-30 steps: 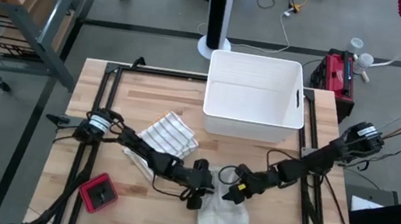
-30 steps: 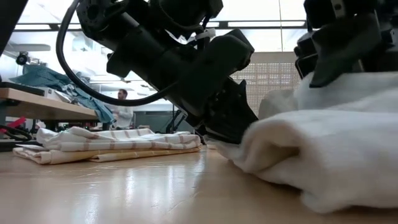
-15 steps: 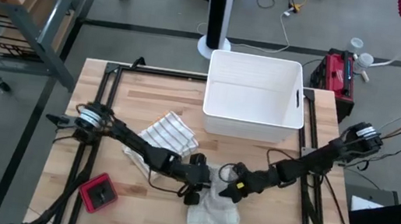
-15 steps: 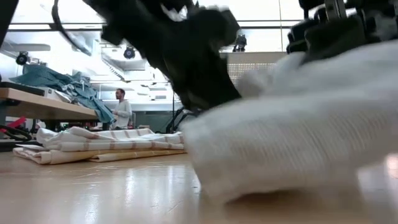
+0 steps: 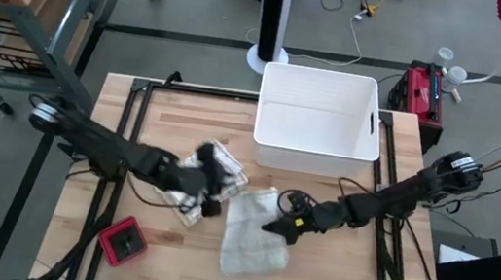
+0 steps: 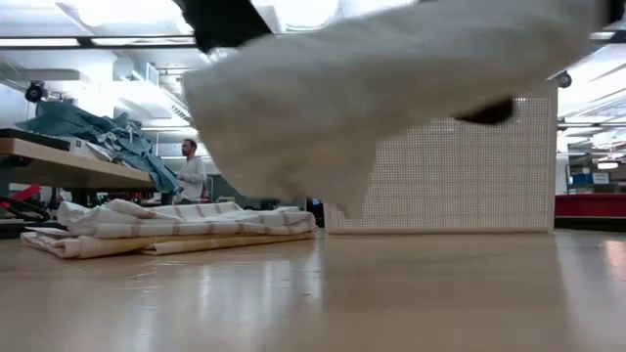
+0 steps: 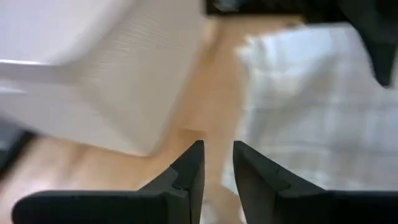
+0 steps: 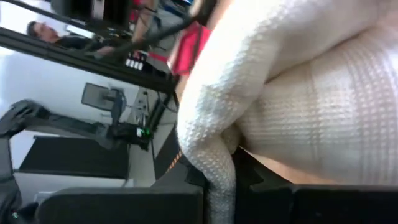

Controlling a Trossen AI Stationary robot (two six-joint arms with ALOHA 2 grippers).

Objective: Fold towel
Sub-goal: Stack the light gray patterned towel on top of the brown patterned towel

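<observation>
A white waffle-weave towel (image 5: 252,234) hangs in the middle of the table; the low view shows this towel (image 6: 391,88) in the air above the wood. My right gripper (image 5: 280,226) is shut on its right edge. My left gripper (image 5: 221,187) hovers nearly shut to the left of it, over a folded striped towel (image 5: 220,158) that lies flat on the table (image 6: 176,223). In the left wrist view my left gripper (image 7: 217,158) has only bare wood between its fingers. My right gripper pinches a bunched fold at the white towel's right edge (image 8: 219,149) between its two fingers. The fingers come in almost level from the table's right side. The towel spreads away from them toward the left, lifted off the table.
A white bin (image 5: 317,120) stands at the far middle of the table. A red and black block (image 5: 123,240) lies near the front left corner. Bare wood lies in front of and to the right of the white towel.
My left gripper has drawn back from the white towel, rising and going toward the table's left, to above the striped towel. My right gripper has risen with the white towel. The towel, a lump on the table before, is now lifted and spread out wider.
</observation>
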